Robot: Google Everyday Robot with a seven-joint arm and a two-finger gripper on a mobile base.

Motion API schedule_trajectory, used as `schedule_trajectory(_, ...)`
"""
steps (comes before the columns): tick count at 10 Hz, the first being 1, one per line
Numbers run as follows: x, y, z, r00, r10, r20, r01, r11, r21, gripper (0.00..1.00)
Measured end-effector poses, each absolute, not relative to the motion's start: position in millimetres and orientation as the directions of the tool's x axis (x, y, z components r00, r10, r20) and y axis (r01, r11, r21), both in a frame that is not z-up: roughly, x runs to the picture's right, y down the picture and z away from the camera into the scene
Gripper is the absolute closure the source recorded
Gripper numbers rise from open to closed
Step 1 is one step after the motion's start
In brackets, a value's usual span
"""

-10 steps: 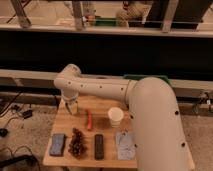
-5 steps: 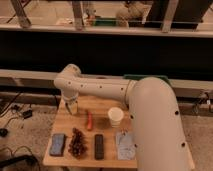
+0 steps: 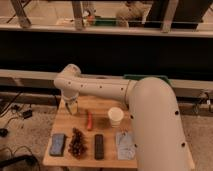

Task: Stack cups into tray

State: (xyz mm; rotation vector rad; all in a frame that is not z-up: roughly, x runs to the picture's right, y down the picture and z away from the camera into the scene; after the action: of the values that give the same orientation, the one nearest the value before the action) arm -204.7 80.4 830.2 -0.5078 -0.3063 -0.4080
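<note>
Nearest row on the wooden table (image 3: 107, 131), left to right: a blue-grey flat object (image 3: 57, 144), a brown knobbly cluster (image 3: 77, 143), a dark bar-shaped object (image 3: 98, 146) and a pale blue packet (image 3: 125, 144), all lying apart from one another. Behind them a red elongated item (image 3: 89, 120) lies just left of the cream-white cup (image 3: 115, 116), which stands upright near the table's middle. Further back, at the far left corner, the gripper (image 3: 70, 104) points downward from the white arm (image 3: 150, 115) over the table. Whether the gripper is spread or clamped on something cannot be told, nor whether anything it might hold is off the wood. Beyond the table's far edge only a strip of the dark green tray (image 3: 144, 77) shows, the rest hidden by the arm. Assessment: the next step appears to be securing the cream-white cup. It should be held on the wall below the rim, lifted straight up and kept upright. It should then be carried rightward and set flat in the tray so the second cup can nest into it.
</note>
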Motion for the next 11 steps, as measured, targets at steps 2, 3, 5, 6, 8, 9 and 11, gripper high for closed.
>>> schedule_trajectory(2, -202, 83, 835, 0.887, -0.286, 0.362, 0.430, 0.798, -0.423, 0.30)
schedule_trajectory(3, -190, 85, 841, 0.899, -0.276, 0.340, 0.411, 0.800, -0.437, 0.30)
schedule_trajectory(5, -177, 86, 848, 0.913, -0.267, 0.309, 0.388, 0.804, -0.452, 0.30)
schedule_trajectory(6, -177, 87, 849, 0.917, -0.261, 0.301, 0.379, 0.805, -0.456, 0.30)
schedule_trajectory(8, -176, 87, 851, 0.920, -0.259, 0.294, 0.373, 0.809, -0.454, 0.30)
schedule_trajectory(9, -178, 87, 850, 0.919, -0.262, 0.293, 0.375, 0.811, -0.450, 0.30)
schedule_trajectory(11, -182, 86, 847, 0.917, -0.269, 0.295, 0.380, 0.814, -0.440, 0.30)
